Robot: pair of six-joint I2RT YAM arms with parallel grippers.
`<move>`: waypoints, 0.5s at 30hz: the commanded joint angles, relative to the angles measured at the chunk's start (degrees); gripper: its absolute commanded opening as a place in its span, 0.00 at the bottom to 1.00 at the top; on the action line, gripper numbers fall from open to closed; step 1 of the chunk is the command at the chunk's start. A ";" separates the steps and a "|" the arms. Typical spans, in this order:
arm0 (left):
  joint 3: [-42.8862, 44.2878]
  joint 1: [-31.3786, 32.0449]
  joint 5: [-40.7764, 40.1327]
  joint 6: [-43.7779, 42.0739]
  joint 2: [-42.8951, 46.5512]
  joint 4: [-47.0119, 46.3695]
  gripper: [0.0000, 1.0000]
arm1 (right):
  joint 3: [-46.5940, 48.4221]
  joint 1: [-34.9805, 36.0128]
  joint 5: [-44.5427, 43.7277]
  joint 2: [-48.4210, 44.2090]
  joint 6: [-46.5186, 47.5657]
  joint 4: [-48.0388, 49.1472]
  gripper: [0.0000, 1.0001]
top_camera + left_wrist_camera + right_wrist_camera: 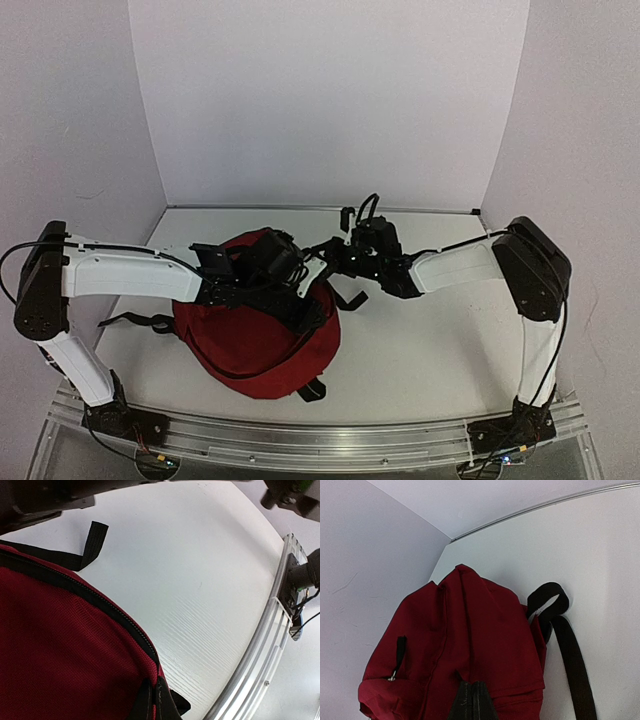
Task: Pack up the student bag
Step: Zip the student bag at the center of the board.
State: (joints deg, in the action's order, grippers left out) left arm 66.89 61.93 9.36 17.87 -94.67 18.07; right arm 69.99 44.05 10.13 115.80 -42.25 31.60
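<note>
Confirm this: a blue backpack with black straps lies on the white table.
Not blue: the student bag is dark red, as the top external view shows. It does have black straps and lies on the white table.

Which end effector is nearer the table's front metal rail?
Left. The left end effector pinches the student bag at its right edge, closer to the rail; the right end effector pinches it farther back.

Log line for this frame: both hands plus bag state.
student bag: slumped on table | left hand: shut on bag's edge | right hand: shut on bag fabric
</note>
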 commanded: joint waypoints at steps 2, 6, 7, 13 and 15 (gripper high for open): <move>1.95 1.88 13.85 -2.55 1.82 1.37 0.00 | 5.45 -1.13 -1.63 2.81 -0.51 3.43 0.00; 2.22 1.88 14.21 -2.77 2.03 1.77 0.00 | 7.01 -1.81 -1.67 4.23 -0.58 3.40 0.00; 2.28 1.87 14.32 -2.83 2.09 1.73 0.00 | 7.39 -2.01 -1.67 4.46 -0.62 3.32 0.00; 3.22 1.16 7.67 -0.45 0.74 1.58 0.00 | 8.45 -3.70 -2.01 4.56 -0.18 3.15 0.00; 5.27 -0.65 6.37 0.97 -1.56 1.82 0.00 | 8.49 -4.54 -2.61 4.00 0.54 2.66 0.00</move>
State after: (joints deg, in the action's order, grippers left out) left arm 67.28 61.38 11.41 16.72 -94.75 18.62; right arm 74.64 43.50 13.16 120.05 -42.46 29.42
